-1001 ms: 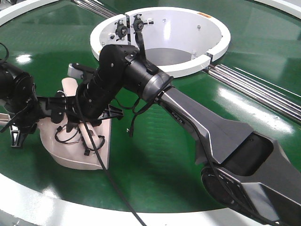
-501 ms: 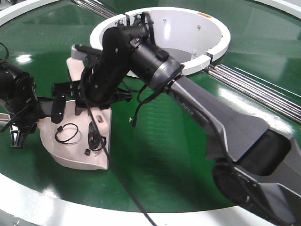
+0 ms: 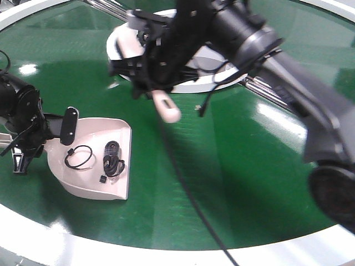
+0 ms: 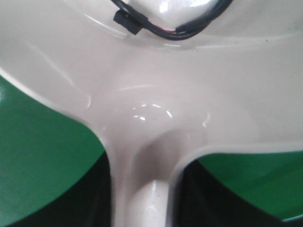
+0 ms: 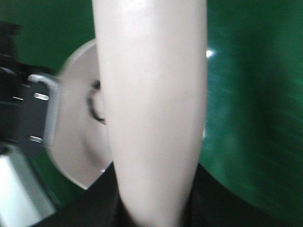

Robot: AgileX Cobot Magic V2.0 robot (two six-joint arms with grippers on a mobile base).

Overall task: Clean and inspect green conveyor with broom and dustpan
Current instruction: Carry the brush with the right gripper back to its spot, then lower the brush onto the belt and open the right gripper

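Note:
The beige-pink dustpan [image 3: 97, 169] lies flat on the green conveyor [image 3: 222, 183] at the left, with black cables [image 3: 111, 160] inside it. My left gripper [image 3: 58, 133] is shut on the dustpan's handle; in the left wrist view the handle [image 4: 151, 198] runs between the dark jaws, and a cable [image 4: 156, 26] lies in the pan. My right gripper [image 3: 161, 69] is raised in front of the white hub [image 3: 119, 47], shut on the beige broom [image 3: 166, 108]. The broom's handle [image 5: 151, 118] fills the right wrist view, and its bristles are hidden.
Steel rollers [image 3: 269, 91] run across the belt right of the hub. The white outer rim [image 3: 111, 249] curves along the front. The right arm's black cable [image 3: 188, 194] hangs down over the belt. The dustpan [image 5: 75, 137] shows behind the broom in the right wrist view.
My right arm has lifted the broom up off the dustpan and swung it right, toward the hub. The dustpan's inside with the cables is now uncovered. The left gripper and dustpan have not moved.

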